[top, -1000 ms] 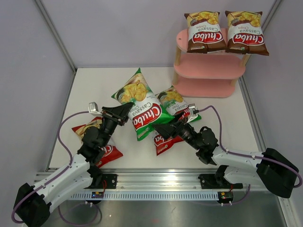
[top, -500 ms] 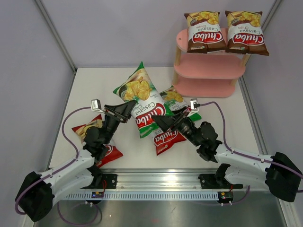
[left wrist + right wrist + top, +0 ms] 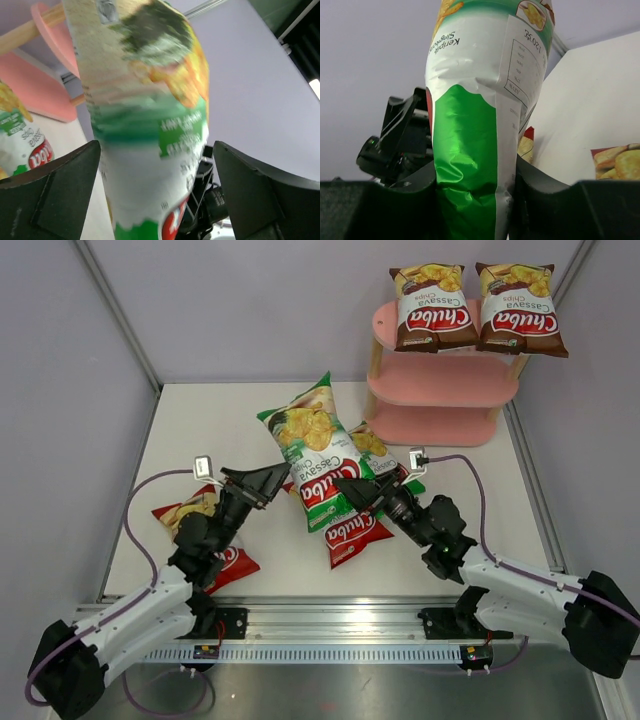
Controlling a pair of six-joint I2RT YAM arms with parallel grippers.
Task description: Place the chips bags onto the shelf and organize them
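A green chips bag (image 3: 318, 448) hangs above the table's middle, its lower end pinched in my right gripper (image 3: 350, 492), which is shut on it. The right wrist view shows that bag (image 3: 472, 150) squeezed between both pads (image 3: 415, 200). My left gripper (image 3: 276, 480) is open just left of it; in the left wrist view the blurred bag (image 3: 145, 125) stands between the spread fingers (image 3: 55, 195). Two brown bags (image 3: 432, 308) (image 3: 520, 308) lie on the top board of the pink shelf (image 3: 440, 390). One red bag (image 3: 356, 533) and a second green bag (image 3: 368, 445) lie under the right gripper.
Another red bag (image 3: 205, 532) lies at the near left, partly under my left arm. The shelf's middle and bottom boards (image 3: 432, 425) carry nothing. Grey walls close in the white table (image 3: 200, 430) on the left, back and right.
My left gripper has opened and let go of the green bag while my right gripper has shut on it. The bag has swung to the right and stands more upright.
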